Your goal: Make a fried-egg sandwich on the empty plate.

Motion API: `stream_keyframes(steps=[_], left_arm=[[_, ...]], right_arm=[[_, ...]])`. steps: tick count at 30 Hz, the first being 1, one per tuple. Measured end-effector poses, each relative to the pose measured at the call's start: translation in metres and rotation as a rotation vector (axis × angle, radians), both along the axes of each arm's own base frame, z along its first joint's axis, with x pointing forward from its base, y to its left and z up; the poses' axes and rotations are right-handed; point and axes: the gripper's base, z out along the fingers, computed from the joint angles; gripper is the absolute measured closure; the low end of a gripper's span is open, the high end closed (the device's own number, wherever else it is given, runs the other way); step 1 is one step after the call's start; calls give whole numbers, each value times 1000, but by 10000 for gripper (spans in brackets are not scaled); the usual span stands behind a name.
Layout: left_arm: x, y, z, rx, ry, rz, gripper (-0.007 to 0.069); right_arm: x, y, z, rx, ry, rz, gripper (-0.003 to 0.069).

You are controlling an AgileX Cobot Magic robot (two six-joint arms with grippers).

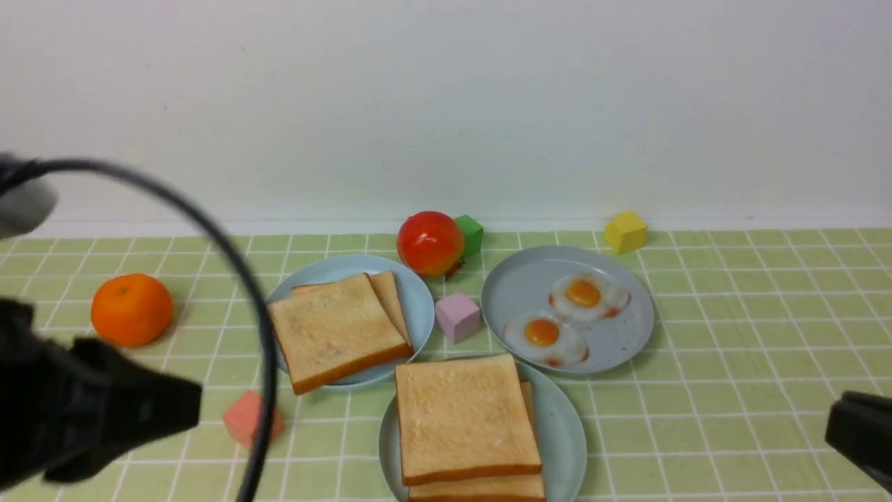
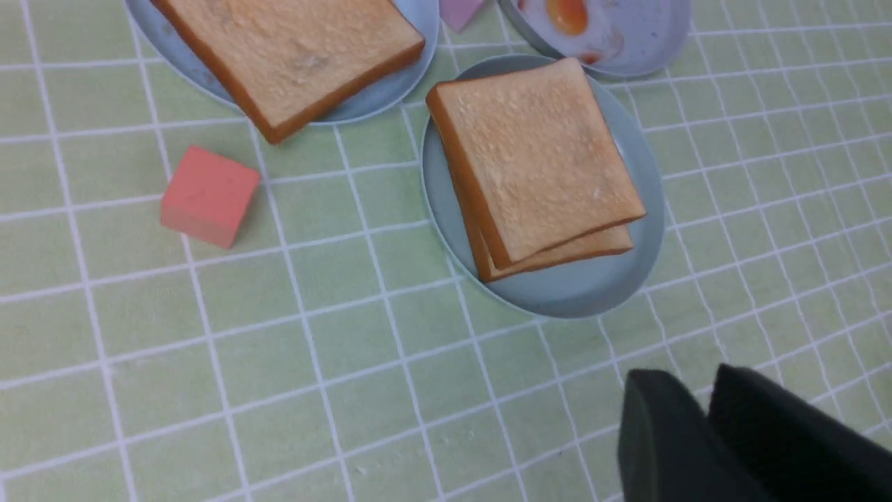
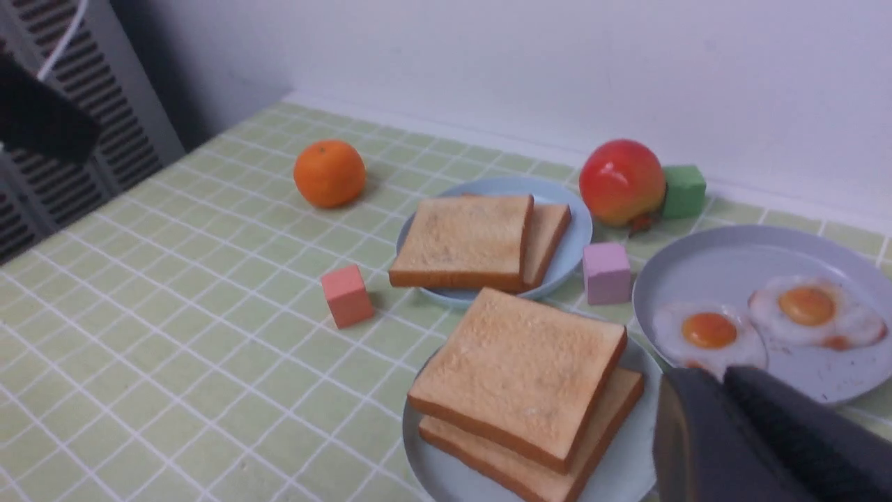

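Note:
Two stacked golden toast slices, the fried-egg sandwich (image 1: 463, 418) (image 2: 536, 153) (image 3: 519, 373), lie on the pale mint plate (image 1: 568, 439) (image 2: 571, 293) (image 3: 620, 474) at the front centre. What lies between the slices is hidden. My left gripper (image 1: 191, 404) (image 2: 686, 376) hangs shut and empty over the cloth, left of and nearer than the plate. My right gripper (image 3: 711, 373) is shut on nothing too, off to the plate's right. Only a dark corner of the right gripper (image 1: 847, 418) shows in the front view.
Behind stand a blue plate (image 1: 418, 300) with two toast slices (image 1: 334, 331) and a grey-blue plate (image 1: 620, 348) with two fried eggs (image 1: 543, 335). Around them: an orange (image 1: 131, 309), a red fruit (image 1: 430, 242), and green (image 1: 470, 233), yellow (image 1: 625, 231), pink (image 1: 456, 317) and salmon (image 1: 244, 418) cubes.

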Motion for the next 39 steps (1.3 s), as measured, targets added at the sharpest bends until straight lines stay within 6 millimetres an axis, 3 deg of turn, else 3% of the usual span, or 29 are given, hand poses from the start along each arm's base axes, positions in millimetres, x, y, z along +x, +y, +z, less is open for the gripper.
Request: stream_keyframes(steps=[2, 5, 10, 23, 27, 30, 33, 36, 39], left_arm=[[-21, 7, -7, -27, -58, 18, 629], [-45, 17, -18, -58, -175, 45, 638], [-63, 25, -22, -97, -314, 74, 638], [-68, 26, -21, -107, -340, 78, 638], [-77, 36, -28, -60, -471, 133, 638], [-82, 46, -48, 33, -550, 238, 638], [-81, 56, -86, 89, -563, 382, 638], [-72, 61, -137, 104, -477, 491, 638], [-69, 63, -166, 140, -407, 498, 638]], right_arm=[[-6, -5, -11, 41, -63, 4, 577], [-11, -9, -21, 84, -139, 9, 575], [-12, -9, -30, 104, -173, 15, 571], [-11, -8, -46, 72, -135, 15, 554], [-11, -8, -46, 70, -132, 15, 547], [-11, -8, -46, 70, -132, 15, 543], [-11, -8, -46, 69, -131, 15, 537], [-11, -8, -46, 69, -132, 15, 532], [-11, -8, -47, 68, -130, 14, 529]])
